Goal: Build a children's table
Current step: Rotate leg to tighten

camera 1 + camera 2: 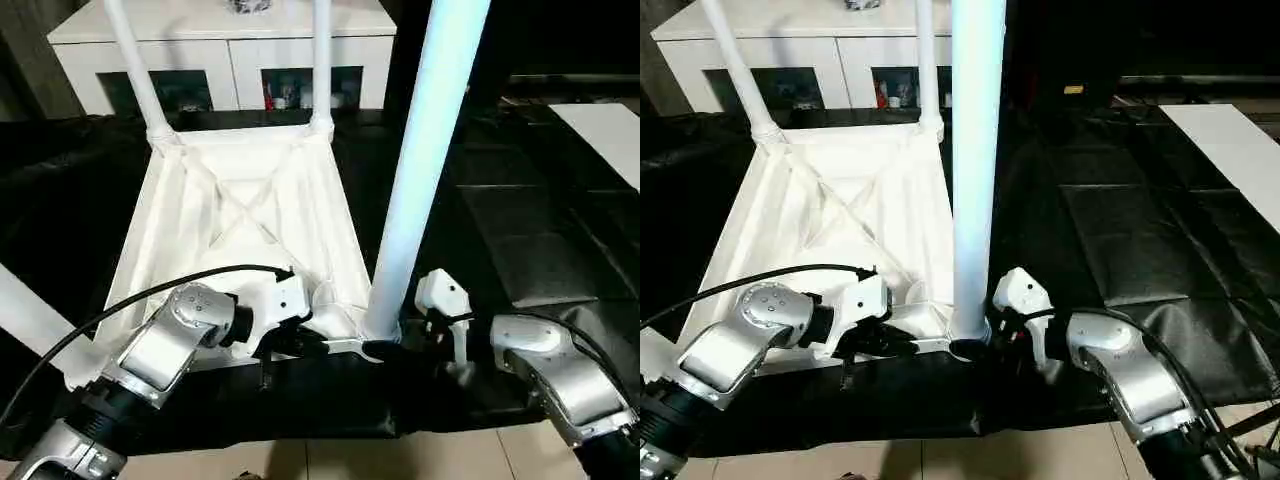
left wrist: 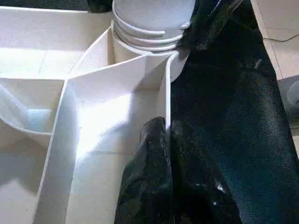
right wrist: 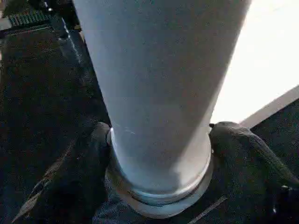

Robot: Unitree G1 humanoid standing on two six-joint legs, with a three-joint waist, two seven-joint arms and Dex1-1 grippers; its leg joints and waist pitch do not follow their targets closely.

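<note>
Two tools work at the near edge of the upturned tabletop (image 1: 240, 200), which lies on a black sheet (image 1: 560, 230). Left tool (image 2: 168, 135) is pinched together on the tabletop's thin rim; right tool (image 3: 159, 140) straddles the near leg (image 1: 425, 160) at its socket. Farther off stand two more legs (image 1: 135, 70), then a white cabinet (image 1: 230, 50).

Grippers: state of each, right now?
Left gripper: shut on the tabletop rim.
Right gripper: closed around the base of the near leg.
</note>
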